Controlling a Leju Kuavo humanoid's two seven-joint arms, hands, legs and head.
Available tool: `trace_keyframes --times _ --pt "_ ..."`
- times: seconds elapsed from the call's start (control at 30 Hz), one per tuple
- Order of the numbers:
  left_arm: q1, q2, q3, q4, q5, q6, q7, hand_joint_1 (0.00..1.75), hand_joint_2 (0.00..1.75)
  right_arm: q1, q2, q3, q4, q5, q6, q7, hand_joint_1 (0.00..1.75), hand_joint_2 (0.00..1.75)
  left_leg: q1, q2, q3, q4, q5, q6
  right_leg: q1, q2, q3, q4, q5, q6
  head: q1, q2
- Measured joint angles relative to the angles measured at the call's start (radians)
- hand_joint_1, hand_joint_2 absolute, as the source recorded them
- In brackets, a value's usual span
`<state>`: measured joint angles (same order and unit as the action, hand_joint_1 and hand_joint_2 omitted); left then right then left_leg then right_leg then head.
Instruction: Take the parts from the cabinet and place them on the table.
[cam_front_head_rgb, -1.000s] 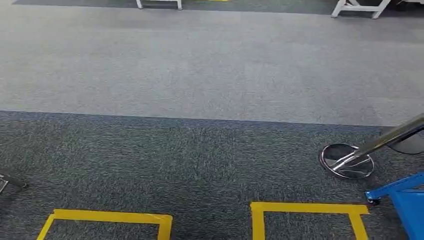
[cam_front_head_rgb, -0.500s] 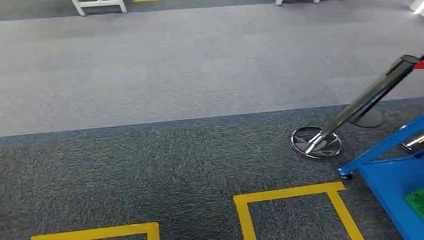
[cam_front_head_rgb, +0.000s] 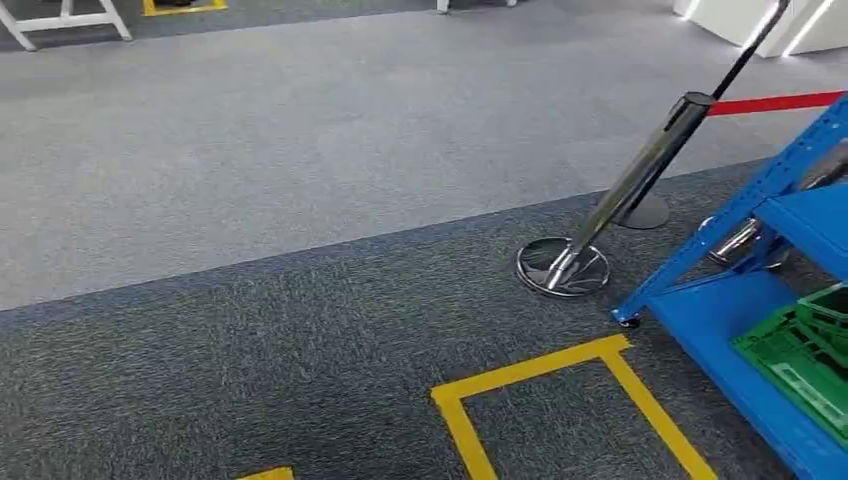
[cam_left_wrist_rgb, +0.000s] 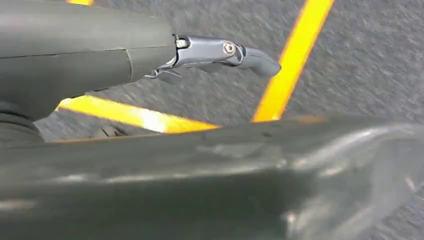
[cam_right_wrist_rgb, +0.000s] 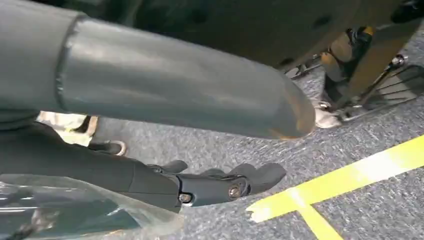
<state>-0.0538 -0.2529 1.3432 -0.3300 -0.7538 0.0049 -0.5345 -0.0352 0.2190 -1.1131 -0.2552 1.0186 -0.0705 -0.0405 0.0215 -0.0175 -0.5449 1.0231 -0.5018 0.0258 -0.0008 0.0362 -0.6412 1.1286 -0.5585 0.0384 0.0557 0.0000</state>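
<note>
Blue cabinet (cam_front_head_rgb: 745, 330) at right, green crates (cam_front_head_rgb: 800, 350) on its lower shelf, parts unseen, likely light, rigid, graspable by rim; left hand (cam_left_wrist_rgb: 220, 52) and right hand (cam_right_wrist_rgb: 220, 185) hang, holding nothing, fingers loosely extended

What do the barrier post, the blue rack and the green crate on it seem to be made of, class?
Barrier post: polished metal, likely chromed; mirror reflections on shaft and round base. Blue rack: probably painted steel; holes along its angled upright. Green crate: looks like moulded plastic; ribbed, matte walls.
</note>
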Motion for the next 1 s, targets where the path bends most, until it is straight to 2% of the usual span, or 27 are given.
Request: trace_keyframes --times 0.03,0.07,0.1,0.13,0.17,0.2,0.23,0.27,0.3,0.37,0.4,0.43,0.47,0.5,0.53,0.57,0.73,0.77,0.8,0.83,0.87,0.93,0.97,1.0 --pt "0.001 -0.001 0.005 -0.001 0.003 -0.005 -0.002 0.00 0.00 0.001 0.000 0.000 0.000 0.009 0.017 -0.022 0.00 0.00 -0.004 0.019 0.000 0.000 -0.002 0.002 -0.002 -0.017 -0.041 0.085 -0.042 0.003 0.000 0.000" --pt "0.001 -0.002 0.009 -0.004 0.007 -0.008 -0.003 0.00 0.00 0.003 0.000 0.001 -0.001 0.018 0.036 -0.044 0.00 0.00 -0.006 0.037 0.000 0.000 -0.002 0.003 -0.003 -0.025 -0.078 0.161 -0.073 0.006 -0.001 0.000" --pt "0.000 -0.002 0.013 -0.006 0.008 -0.009 -0.002 0.00 0.00 0.006 -0.002 0.003 -0.001 0.033 0.045 -0.048 0.00 0.00 -0.007 0.053 0.000 0.000 -0.003 0.004 -0.003 -0.027 -0.097 0.199 -0.078 0.008 0.000 0.000" --pt "-0.001 -0.002 0.015 -0.008 0.008 -0.009 0.000 0.00 0.00 0.007 -0.003 0.010 -0.001 0.060 0.043 -0.035 0.00 0.00 -0.007 0.068 0.001 0.000 -0.004 0.004 -0.003 -0.029 -0.090 0.188 -0.060 0.008 0.000 0.000" --pt "-0.003 -0.002 0.015 -0.008 0.004 -0.008 0.005 0.00 0.00 0.009 -0.005 0.021 -0.001 0.084 0.038 -0.022 0.00 0.00 -0.007 0.081 0.002 0.000 -0.006 0.003 -0.003 -0.033 -0.059 0.131 -0.024 0.008 0.000 0.000" --pt "-0.005 -0.002 0.015 -0.008 0.001 -0.005 0.011 0.00 0.00 0.009 -0.005 0.029 -0.001 0.095 0.038 -0.016 0.00 0.00 -0.007 0.092 0.005 0.000 -0.007 0.001 -0.002 -0.043 -0.012 0.046 0.017 0.006 0.000 0.000" --pt "-0.006 -0.003 0.015 -0.008 -0.004 0.002 0.021 0.00 0.00 0.009 -0.006 0.033 -0.001 0.090 0.038 -0.014 0.00 0.00 -0.007 0.101 0.010 0.000 -0.010 -0.002 -0.002 -0.073 0.045 -0.053 0.055 0.002 0.000 0.000" --pt "-0.006 -0.002 0.015 -0.008 -0.010 0.010 0.030 0.00 0.00 0.007 -0.006 0.034 -0.001 0.081 0.039 -0.014 0.00 0.00 -0.013 0.109 0.014 0.001 -0.014 -0.008 0.006 -0.136 0.071 -0.109 0.048 -0.005 0.002 0.000" --pt "-0.005 -0.002 0.015 -0.008 -0.013 0.014 0.033 0.00 0.00 0.006 -0.006 0.034 -0.002 0.078 0.039 -0.015 0.00 0.00 -0.016 0.116 0.014 0.004 -0.018 -0.015 0.007 -0.120 0.084 -0.110 0.055 -0.017 -0.003 0.000" --pt "-0.007 -0.003 0.015 -0.008 -0.013 0.019 0.035 0.00 0.00 0.009 -0.006 0.035 -0.002 0.078 0.039 -0.021 0.00 0.00 -0.013 0.133 0.022 0.001 -0.018 -0.023 0.013 -0.099 0.067 -0.107 0.053 -0.025 -0.005 0.000" --pt "-0.009 -0.006 0.016 -0.008 -0.013 0.019 0.035 0.00 0.00 0.010 -0.006 0.035 -0.002 0.079 0.038 -0.024 0.00 0.00 -0.012 0.145 0.028 -0.004 -0.021 -0.030 0.015 -0.086 0.067 -0.112 0.055 -0.033 -0.004 0.000" --pt "-0.010 -0.007 0.016 -0.008 -0.015 0.019 0.035 0.00 0.00 0.009 -0.006 0.036 -0.002 0.080 0.038 -0.024 0.00 0.00 -0.008 0.132 0.031 -0.001 -0.028 -0.040 0.005 -0.073 0.091 -0.123 0.062 -0.042 -0.004 0.000" --pt "-0.011 -0.007 0.016 -0.008 -0.017 0.018 0.034 0.00 0.00 0.009 -0.005 0.037 -0.002 0.081 0.038 -0.024 0.00 0.00 -0.006 0.077 0.025 0.026 -0.051 -0.042 0.003 -0.065 0.090 -0.126 0.065 -0.047 -0.010 0.000" --pt "-0.009 -0.007 0.016 -0.008 -0.018 0.012 0.032 0.00 0.00 0.007 -0.005 0.037 -0.002 0.082 0.039 -0.024 0.00 0.00 -0.006 0.049 0.000 0.084 -0.088 -0.041 0.003 -0.054 0.090 -0.125 0.068 -0.054 -0.012 0.000" --pt "-0.007 -0.007 0.016 -0.008 -0.018 0.009 0.030 0.00 0.00 0.005 -0.005 0.037 -0.002 0.083 0.039 -0.022 0.00 0.00 -0.006 0.035 -0.034 0.162 -0.127 -0.041 0.003 -0.040 0.090 -0.125 0.068 -0.057 -0.015 0.000" --pt "-0.005 -0.007 0.016 -0.008 -0.017 0.008 0.029 0.00 0.00 0.005 -0.005 0.037 -0.002 0.085 0.039 -0.020 0.00 0.00 -0.006 0.030 -0.070 0.240 -0.157 -0.042 0.005 -0.025 0.090 -0.125 0.068 -0.057 -0.015 0.000" --pt "-0.004 -0.007 0.016 -0.008 -0.016 0.007 0.028 0.00 0.00 0.005 -0.005 0.037 -0.002 0.085 0.039 -0.020 0.00 0.00 -0.007 0.030 -0.074 0.248 -0.160 -0.042 0.005 -0.023 0.090 -0.125 0.068 -0.057 -0.015 0.000" --pt "-0.004 -0.007 0.016 -0.008 -0.016 0.004 0.027 0.00 0.00 0.006 -0.005 0.037 -0.002 0.085 0.039 -0.018 0.00 0.00 -0.007 0.029 -0.096 0.289 -0.169 -0.041 0.006 -0.010 0.091 -0.124 0.068 -0.057 -0.016 0.000" --pt "-0.003 -0.007 0.016 -0.008 -0.015 0.002 0.024 0.00 0.00 0.007 -0.005 0.037 -0.002 0.085 0.038 -0.014 0.00 0.00 -0.007 0.029 -0.108 0.302 -0.155 -0.040 0.007 0.007 0.092 -0.124 0.068 -0.057 -0.015 0.000" --pt "-0.004 -0.007 0.017 -0.008 -0.012 -0.005 0.015 0.00 0.00 0.007 -0.004 0.037 -0.002 0.068 0.038 -0.017 0.00 0.00 -0.006 -0.009 -0.031 0.078 0.008 -0.030 0.006 0.062 0.101 -0.119 0.064 -0.053 -0.015 0.000" --pt "-0.003 -0.005 0.016 -0.008 -0.015 -0.010 0.013 0.00 0.00 0.002 -0.003 0.034 -0.002 0.034 0.056 -0.029 0.00 0.00 -0.003 -0.063 -0.007 0.010 0.002 -0.026 0.005 0.097 0.082 -0.110 0.062 -0.037 -0.015 0.000" --pt "-0.005 -0.003 0.017 -0.008 -0.019 -0.012 0.012 0.00 0.00 0.008 -0.003 0.027 -0.002 0.023 0.065 -0.032 0.00 0.00 -0.008 -0.044 -0.006 0.007 0.002 -0.019 -0.002 0.117 0.065 -0.117 0.066 -0.022 -0.015 0.000" --pt "-0.006 -0.003 0.017 -0.009 -0.021 -0.010 0.014 0.00 0.00 0.009 -0.005 0.023 -0.003 0.015 0.068 -0.034 0.00 0.00 0.002 -0.031 -0.003 -0.006 0.008 -0.010 -0.001 0.120 0.067 -0.113 0.062 -0.016 -0.014 0.000" --pt "-0.008 -0.003 0.017 -0.009 -0.030 -0.003 0.021 0.00 0.00 0.008 -0.005 0.018 -0.003 0.007 0.071 -0.042 0.00 0.00 -0.001 -0.016 0.001 -0.011 0.009 -0.005 0.004 0.056 0.058 -0.092 0.047 -0.014 -0.014 0.000"
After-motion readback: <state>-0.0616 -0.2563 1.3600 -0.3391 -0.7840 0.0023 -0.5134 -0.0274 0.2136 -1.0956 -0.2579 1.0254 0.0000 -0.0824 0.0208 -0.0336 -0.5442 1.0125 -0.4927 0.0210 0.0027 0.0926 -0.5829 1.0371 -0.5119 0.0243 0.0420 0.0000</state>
